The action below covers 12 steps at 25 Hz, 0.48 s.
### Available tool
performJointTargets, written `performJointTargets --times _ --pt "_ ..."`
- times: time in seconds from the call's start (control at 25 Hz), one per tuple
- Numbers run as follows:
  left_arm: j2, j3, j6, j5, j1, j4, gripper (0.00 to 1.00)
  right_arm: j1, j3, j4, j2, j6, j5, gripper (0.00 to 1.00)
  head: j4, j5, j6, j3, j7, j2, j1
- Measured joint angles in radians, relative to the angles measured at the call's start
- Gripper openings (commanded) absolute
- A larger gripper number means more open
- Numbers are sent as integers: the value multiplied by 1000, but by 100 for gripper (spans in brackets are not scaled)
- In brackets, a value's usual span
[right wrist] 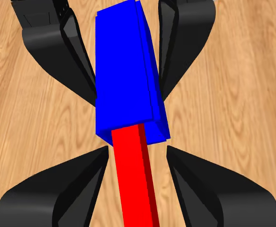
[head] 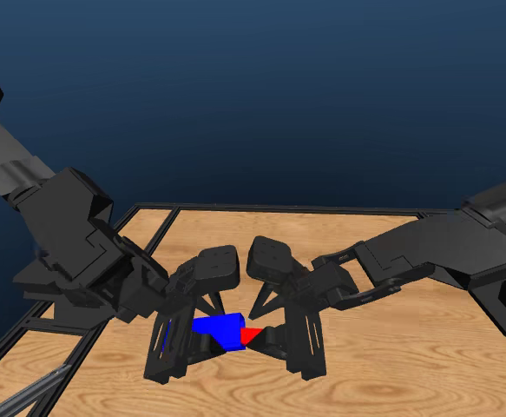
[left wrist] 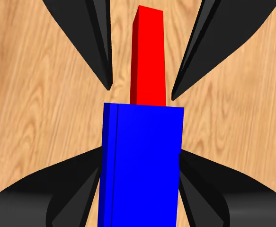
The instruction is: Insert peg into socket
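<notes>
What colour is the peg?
Bright red, plain and matte; the peg shows best in the right wrist view.

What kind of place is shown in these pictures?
Likely a simulated robot test bench: a bare wooden table against a flat blue void, with only a red peg and blue socket, all plainly rendered.

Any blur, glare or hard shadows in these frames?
Head view: sharp, no glare; peg and socket flatly shaded. Left wrist view: crisp, wood table evenly lit. Right wrist view: crisp; no cast shadows visible under the right gripper.
</notes>
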Motion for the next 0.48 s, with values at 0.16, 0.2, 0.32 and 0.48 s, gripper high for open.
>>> performJointTargets --times 0.16,0.2,0.32,0.48 --pt "-6 43 -12 -3 53 -1 0 8 157 25 -86 50 -43 100 0 4 -1 0 -1 0 2" --pt "-11 50 -15 -5 59 -1 0 14 185 29 -102 61 -54 100 0 4 -1 0 -1 0 2" --pt "-15 58 -24 -7 74 -3 0 27 257 37 -138 90 -81 100 -1 4 -1 0 -3 0 -1" --pt "-25 73 -32 -16 82 -5 0 28 358 53 -178 131 -123 100 -5 6 -3 0 -11 0 -11"
